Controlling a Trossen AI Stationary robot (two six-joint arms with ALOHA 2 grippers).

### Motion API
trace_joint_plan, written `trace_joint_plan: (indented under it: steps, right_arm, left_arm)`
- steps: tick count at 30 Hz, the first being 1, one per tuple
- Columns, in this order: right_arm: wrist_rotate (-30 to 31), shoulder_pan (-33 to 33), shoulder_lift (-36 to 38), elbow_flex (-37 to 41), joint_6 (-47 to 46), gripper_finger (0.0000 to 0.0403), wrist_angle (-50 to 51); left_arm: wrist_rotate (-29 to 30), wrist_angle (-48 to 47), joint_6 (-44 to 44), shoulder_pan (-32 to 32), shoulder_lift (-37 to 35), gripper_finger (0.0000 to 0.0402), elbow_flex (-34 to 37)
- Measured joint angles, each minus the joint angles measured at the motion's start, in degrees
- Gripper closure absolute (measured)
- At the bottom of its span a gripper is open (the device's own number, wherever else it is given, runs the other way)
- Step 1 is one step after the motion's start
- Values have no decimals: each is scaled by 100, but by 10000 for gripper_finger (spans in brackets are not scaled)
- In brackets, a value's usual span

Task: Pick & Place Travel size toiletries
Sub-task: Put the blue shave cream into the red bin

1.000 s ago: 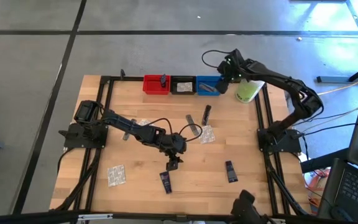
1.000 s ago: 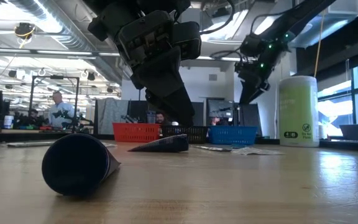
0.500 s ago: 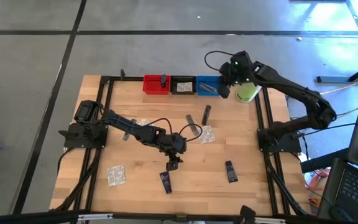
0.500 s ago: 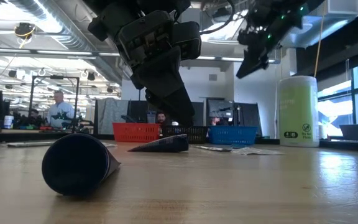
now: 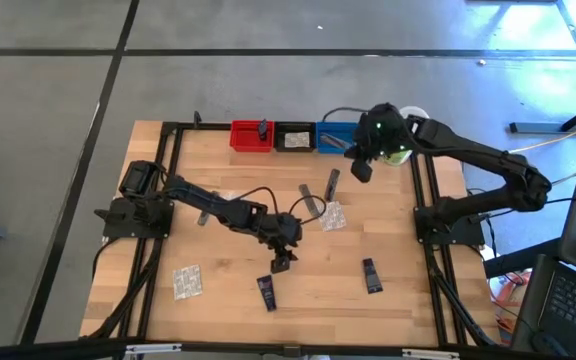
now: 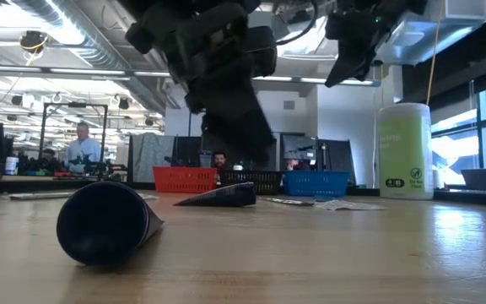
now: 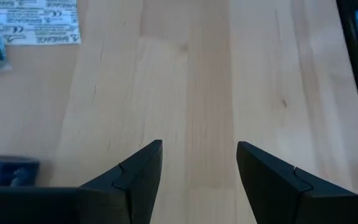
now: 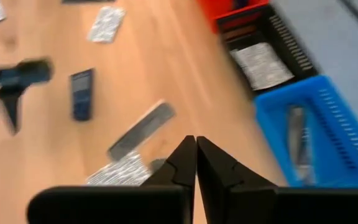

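A pale wooden bench carries scattered toiletries: a navy tube near the front edge, another toward the right, packets at left. The left gripper hangs mid-bench, fingers spread, empty. The right gripper hovers near the blue bin, fingers closed, empty.

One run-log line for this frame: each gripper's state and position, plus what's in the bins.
left gripper: open, empty, above navy tube | right gripper: shut, empty, beside blue bin | blue bin: grey sachet | black bin: clear packet
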State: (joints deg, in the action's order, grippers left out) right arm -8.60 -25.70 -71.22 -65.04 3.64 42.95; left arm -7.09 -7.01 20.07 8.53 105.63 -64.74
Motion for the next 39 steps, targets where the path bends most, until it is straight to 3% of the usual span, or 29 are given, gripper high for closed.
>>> trace_joint_plan:
  steps: [4, 7, 12, 16, 21, 28, 33, 39]
  right_arm:
    - [6, 453, 0, 0, -298, 395, 239]
    - [47, 797, 1, 0, -512, 397, 323]
    - [656, 1532, 22, 0, -899, 398, 596]
    - [823, 2162, 55, 0, -1139, 399, 654]
    - [1405, 3011, 420, 324, -1498, 400, 548]
    - [1518, 3638, 1942, 1928, -2273, 401, -192]
    - [1543, 3668, 3148, 2875, -1950, 402, -1053]
    - [1768, 3594, 4464, 3409, -1502, 402, -1016]
  left_arm:
    - [128, -140, -348, -6, -456, 197, 46]
    - [828, -363, -634, 82, -1060, 197, 71]
    - [2298, -1125, -1053, 404, -2083, 197, 82]
    - [2883, -1318, -1352, 656, -2732, 197, 155]
    - [2762, -540, -1626, 695, -3869, 197, 1170]
    - [2647, 379, -1817, 695, -5975, 197, 3020]
    - [2551, 419, -2095, 695, -7052, 197, 3560]
    - [2727, 296, -2397, 698, -8131, 197, 3984]
